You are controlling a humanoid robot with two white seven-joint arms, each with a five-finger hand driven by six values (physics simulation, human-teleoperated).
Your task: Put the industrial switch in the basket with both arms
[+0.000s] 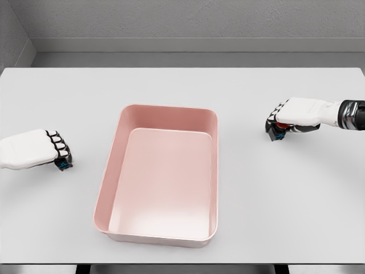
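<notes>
Two white five-finger hands over a pale grey table (182, 85), nothing yet in the basket. Pink rectangular plastic basket (117, 171) at the table's middle, reaching toward the near edge, its floor bare. Right hand (296, 117) toward the table's right edge, level with the basket's far rim and well apart from it. Fingers (276, 121) of that hand curled down and clamped on a small dark object with a red patch and a bit of blue, most likely an industrial switch (279, 131), though too covered to tell its shape. Cannot tell whether switch sits on the table or hangs just above it. Left hand (35, 149) near the table's left edge, well apart from the basket, fingers curled together into a loose fist, apparently holding another switch; small dark blue item at the fingertips looks like part of it.

By judgement, only the first step done: a switch gripped in each hand. Left to do: carrying them across to the basket and lowering the switches inside before release.
</notes>
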